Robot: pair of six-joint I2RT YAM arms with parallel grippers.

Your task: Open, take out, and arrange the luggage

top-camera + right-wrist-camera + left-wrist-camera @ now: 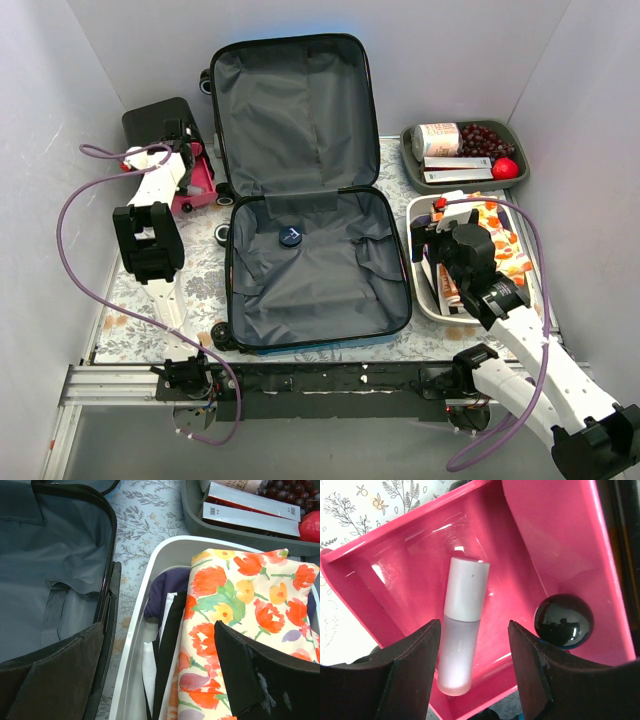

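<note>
Top external view: I log the luggage lying opened flat in the middle of the table, lid half far, base half near, dark grey lining facing up.
Luggage contents: one small dark-blue round item on the lining of the near half, close to the hinge.
Far left: a black box with its pink drawer pulled out toward the near side of the table.
Left arm: my left gripper hangs over the pink drawer. Its jaws are parted wider than the bottle below, with a gap showing at the right finger, so I read it as released.
Drawer contents: a frosted bottle with a white cap lies on the drawer floor, cap pointing left, in line between the fingers.
Drawer fitting: a glossy black knob sits on the far side of the bottle.
Right arm: my right gripper hovers above the white bin, jaws spread wide and grasping nothing.
White bin: just right of the luggage's near half. It holds a folded floral fabric in orange and red, with dark and white items tucked at its left.
Far right: a grey tray beyond the white bin.
Tray contents: dark grapes, a red fruit, flat boxes and a labelled can.
Surface: a floral tablecloth under everything.
</note>
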